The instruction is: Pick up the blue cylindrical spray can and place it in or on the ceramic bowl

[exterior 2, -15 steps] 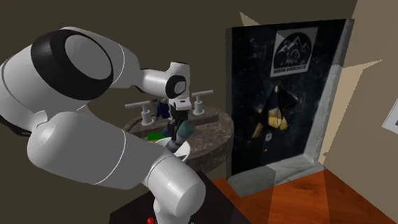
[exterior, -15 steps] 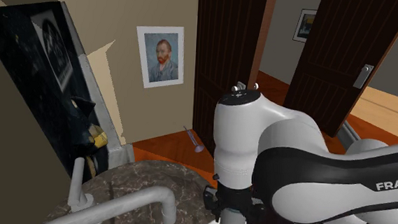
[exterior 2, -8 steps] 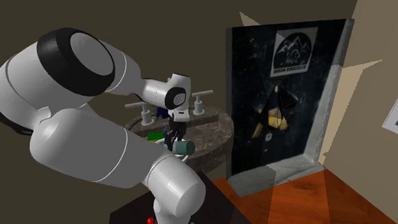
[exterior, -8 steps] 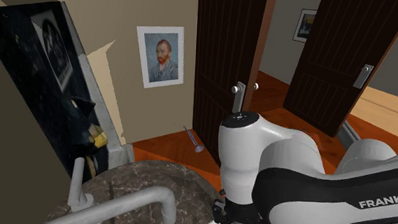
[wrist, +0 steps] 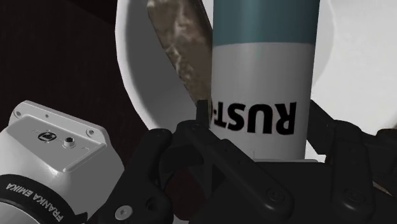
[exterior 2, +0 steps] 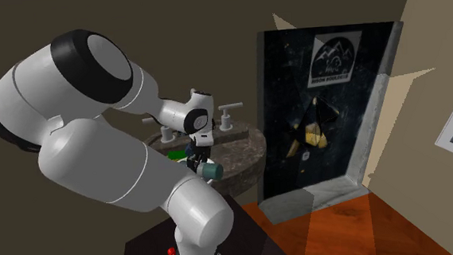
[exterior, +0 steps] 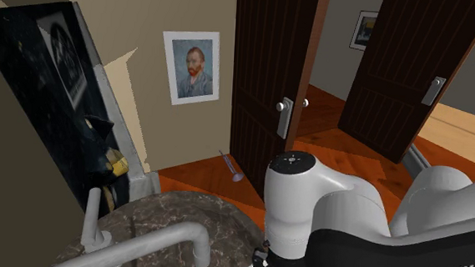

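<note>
gripper (wrist: 261,137) clamped on white-teal spray can (wrist: 264,57), can's far end cut off, white bowl (wrist: 135,76) partly hidden behind it

Framed portrait (exterior: 191,66), dark door (exterior: 273,63), grey faucet (exterior: 180,232)

The spray can (wrist: 263,76) sits between the two fingers (wrist: 191,140) of the gripper (wrist: 261,127) and touches both. The bowl (wrist: 133,76) lies just behind the can.

In the second exterior view, the gripper hangs by the near side of the round top (exterior 2: 246,149). Two taps (exterior 2: 228,115) stand at the far side of the top. A tall panel (exterior 2: 328,117) leans on the wall to the right of the top.

In the shoulder view, the panel is on the left, behind the top. A spout (exterior: 168,238) reaches over the top. A picture (exterior: 192,66) hangs on the wall to the right of the panel. Two doors (exterior: 273,63) stand farther right, with floor (exterior: 344,147) between them.
</note>
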`<state>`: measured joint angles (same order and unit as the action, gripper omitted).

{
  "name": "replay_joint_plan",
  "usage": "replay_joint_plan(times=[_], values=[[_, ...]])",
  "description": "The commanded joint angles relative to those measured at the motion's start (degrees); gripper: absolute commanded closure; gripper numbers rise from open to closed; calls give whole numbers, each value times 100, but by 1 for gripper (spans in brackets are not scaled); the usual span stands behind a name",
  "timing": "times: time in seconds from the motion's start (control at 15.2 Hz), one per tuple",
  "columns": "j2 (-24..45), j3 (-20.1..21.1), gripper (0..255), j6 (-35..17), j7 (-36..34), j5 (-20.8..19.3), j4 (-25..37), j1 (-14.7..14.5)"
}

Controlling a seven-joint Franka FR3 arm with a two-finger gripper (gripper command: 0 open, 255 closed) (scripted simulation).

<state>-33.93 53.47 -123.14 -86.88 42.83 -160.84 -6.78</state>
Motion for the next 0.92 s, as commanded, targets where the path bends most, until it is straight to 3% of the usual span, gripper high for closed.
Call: replay_joint_plan(times=[0.0, 0.46, 0.53, 0.66, 0.79, 0.86], values=[[-807, 265, 255, -226, 19, 79, -46, -756], [-840, 301, 255, -199, 48, 118, -41, -721], [-930, 266, 0, -169, 55, 180, -120, -823], [-1285, -27, 0, 178, 117, 140, -177, -987], [-1306, -16, 0, 157, 112, 184, -222, -1027], [-851, 312, 0, -190, 57, 130, -40, -709]])
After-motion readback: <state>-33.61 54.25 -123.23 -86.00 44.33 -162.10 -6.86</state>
